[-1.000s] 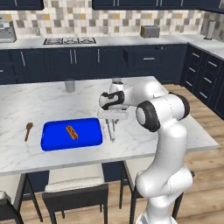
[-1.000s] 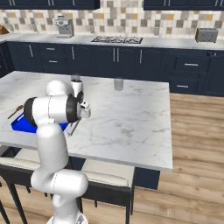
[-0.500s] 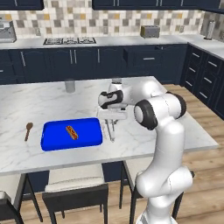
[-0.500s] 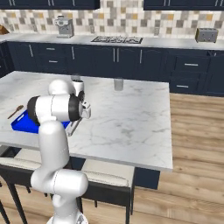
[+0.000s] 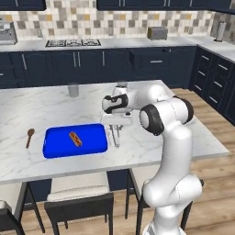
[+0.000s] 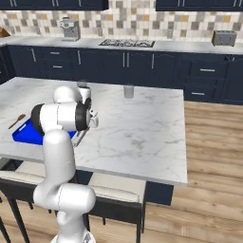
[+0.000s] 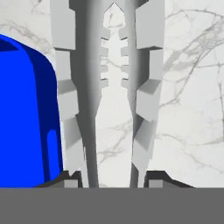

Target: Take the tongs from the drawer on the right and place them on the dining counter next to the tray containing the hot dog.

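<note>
My gripper [image 5: 117, 122] hangs over the dining counter [image 5: 46, 104], just right of the blue tray [image 5: 59, 146]. It is shut on the silver-grey tongs [image 5: 114, 137], which point down from the fingers to the marble beside the tray's right edge. Whether their tips touch the slab I cannot tell. In the hand view the two toothed tongs arms [image 7: 85, 87] run up from my gripper [image 7: 113, 178], with the tray's rounded corner [image 7: 26, 113] at the left. The hot dog [image 5: 75, 138] lies in the tray. The drawer [image 5: 156, 61] sits in the back cabinets under the toaster.
A brown wooden spoon [image 5: 30, 136] lies left of the tray. A grey cup [image 5: 73, 89] stands at the counter's far edge. Dark stools [image 5: 78, 202] line the near side. Bare marble [image 6: 142, 128] stretches to the right of my arm.
</note>
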You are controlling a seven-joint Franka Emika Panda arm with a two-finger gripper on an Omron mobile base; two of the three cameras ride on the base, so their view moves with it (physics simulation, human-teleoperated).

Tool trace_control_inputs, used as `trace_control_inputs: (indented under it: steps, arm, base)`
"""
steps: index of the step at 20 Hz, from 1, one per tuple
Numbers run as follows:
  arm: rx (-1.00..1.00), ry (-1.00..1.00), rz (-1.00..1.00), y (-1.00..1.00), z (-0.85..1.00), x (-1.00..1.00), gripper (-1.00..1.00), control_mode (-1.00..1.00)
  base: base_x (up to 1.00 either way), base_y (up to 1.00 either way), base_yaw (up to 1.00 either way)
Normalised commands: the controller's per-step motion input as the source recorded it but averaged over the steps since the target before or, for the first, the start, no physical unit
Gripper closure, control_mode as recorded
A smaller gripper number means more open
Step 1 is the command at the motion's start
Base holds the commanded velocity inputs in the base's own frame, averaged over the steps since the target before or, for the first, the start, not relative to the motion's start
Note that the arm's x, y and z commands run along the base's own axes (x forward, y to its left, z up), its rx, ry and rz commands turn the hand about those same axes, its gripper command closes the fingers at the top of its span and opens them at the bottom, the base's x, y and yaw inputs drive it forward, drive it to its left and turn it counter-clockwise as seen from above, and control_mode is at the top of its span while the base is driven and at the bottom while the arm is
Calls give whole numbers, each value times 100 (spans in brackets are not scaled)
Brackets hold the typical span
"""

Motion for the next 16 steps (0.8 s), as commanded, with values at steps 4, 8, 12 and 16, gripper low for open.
trace_control_inputs:
  steps: [4, 8, 12, 16]
  arm:
    - [0, 0, 0, 0, -42, 12, 100, -100]
    - [0, 0, 0, 0, -46, 12, 100, -100]
    - [0, 0, 0, 0, -34, 5, -100, -100]
    - [0, -1, 0, 0, -1, 0, -100, -100]
  base:
    - [0, 0, 0]
    - [0, 0, 0]
    - [0, 0, 0]
    - [0, 0, 0]
